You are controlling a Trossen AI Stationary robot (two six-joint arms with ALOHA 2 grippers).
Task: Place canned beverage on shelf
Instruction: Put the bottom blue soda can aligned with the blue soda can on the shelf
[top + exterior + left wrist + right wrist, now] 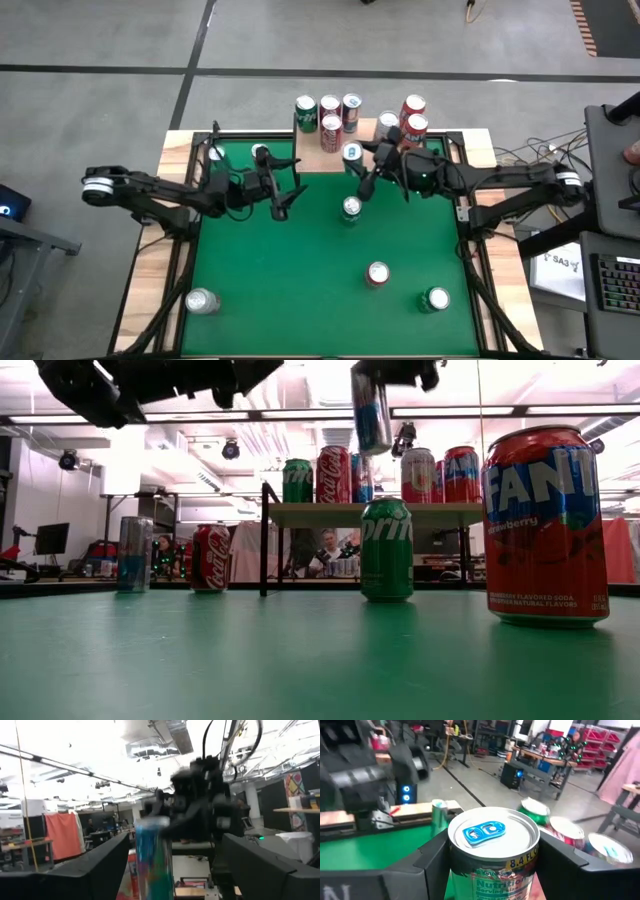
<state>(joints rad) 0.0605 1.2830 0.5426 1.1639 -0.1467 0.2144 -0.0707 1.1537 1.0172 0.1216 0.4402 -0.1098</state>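
Note:
My right gripper (357,160) is shut on a slim blue can with a blue tab (492,832), held high above the green table just before the shelf's near edge. The shelf (370,512), a light wooden board on thin black legs, stands at the table's far middle. Several cans (330,108) stand upright on it. In the low view the held can (372,410) hangs above the level of the shelf top. My left gripper (285,200) hovers open left of the can and touches nothing. My right gripper pinches the can's upper wall (455,855), just under the top rim, between its two fingers (432,862), one on each side. The fingers come roughly level from the table's right. The can hangs nearly upright, top up, clear of table and shelf.
On the table stand a green Sprite can (351,208), a red Fanta can (377,273), another green can (437,299) and a silver one (202,301). Two more cans (260,153) stand far left. Open green felt lies at near centre-left.

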